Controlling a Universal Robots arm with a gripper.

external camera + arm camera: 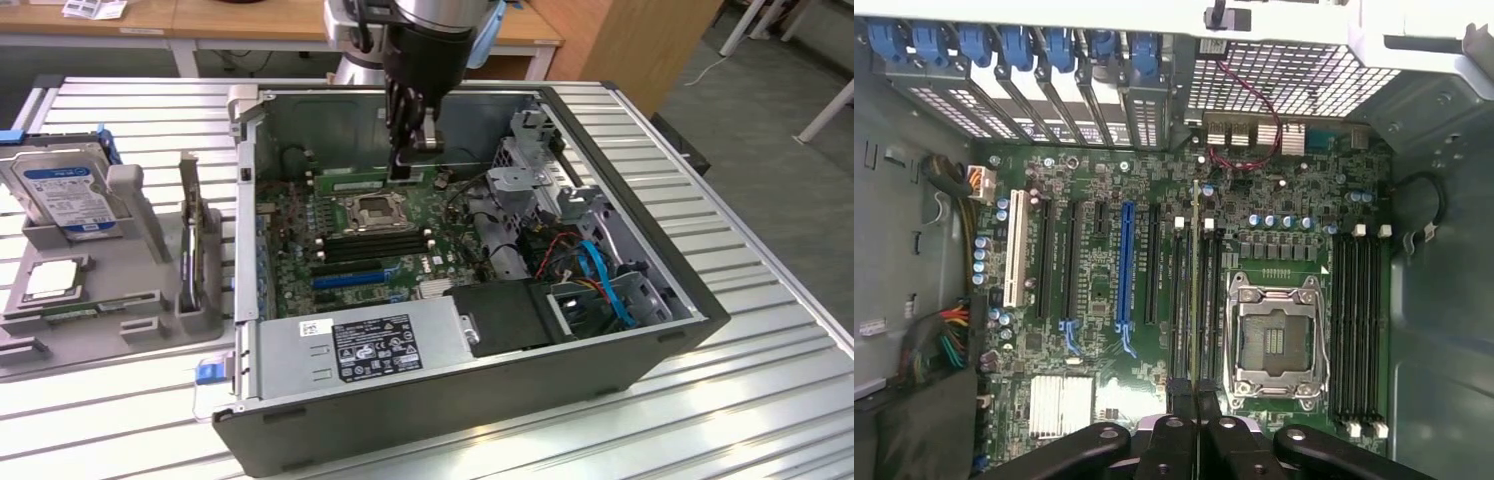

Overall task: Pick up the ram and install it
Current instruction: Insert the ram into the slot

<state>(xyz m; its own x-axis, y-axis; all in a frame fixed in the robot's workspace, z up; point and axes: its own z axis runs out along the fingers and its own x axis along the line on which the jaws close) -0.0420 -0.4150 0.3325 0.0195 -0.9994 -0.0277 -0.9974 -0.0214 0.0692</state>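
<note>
The ram appears edge-on as a thin green stick running away from my fingertips, and my gripper is shut on its near end. It lies along the black memory slots beside the CPU socket, held above them. In the exterior view my gripper reaches straight down into the open computer case, with the ram above the slots on the near side of the CPU socket.
Case walls, the power supply and a drive cage with cables surround the motherboard. A second bank of memory slots flanks the socket. At the exterior view's left, a grey holder carries a hard drive and a silver CPU chip.
</note>
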